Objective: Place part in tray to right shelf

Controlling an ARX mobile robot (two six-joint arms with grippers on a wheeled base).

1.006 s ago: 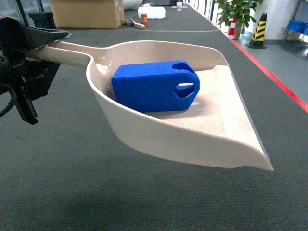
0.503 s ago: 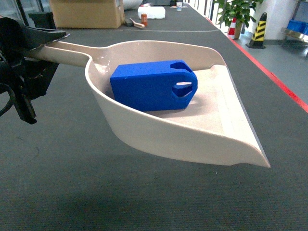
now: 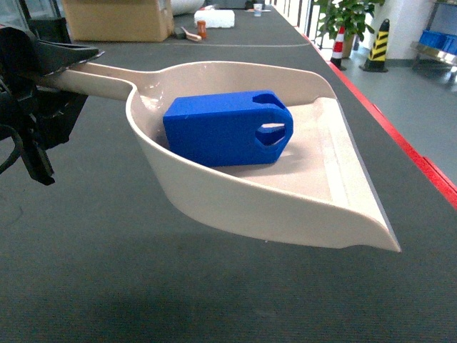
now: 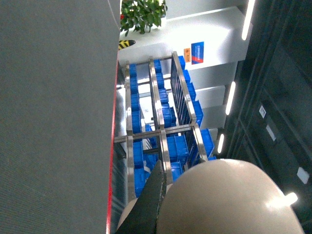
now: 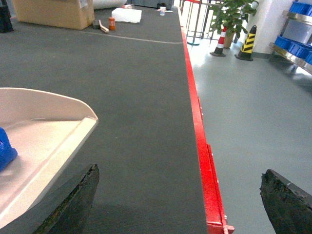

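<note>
The dark grey desk (image 3: 143, 286) is taking up most of what I'm seeing, red strip (image 5: 200, 146) running along its right edge and pale floor past that. Way out there in my left wrist view, a steel shelf (image 4: 161, 131) full of blue crates (image 4: 183, 146) is showing, so the rack is well apart from where I'm working.

I'm holding the tray (image 3: 235, 207) up over the desk by its long handle, my left hand (image 3: 36, 86) clenched around the handle's end at the left of the head view, the wide lip pointing right. The part (image 3: 221, 128) is sitting inside the tray near the back wall, lying on its side with the chamfered, holed end facing the lip.

My right hand (image 5: 178, 204) is hanging released, fingers (image 5: 73, 204) spread wide with nothing between them, just beside the tray's front corner.

At the far end there's a cardboard box (image 3: 114, 18) and a small white box (image 3: 214, 18).
</note>
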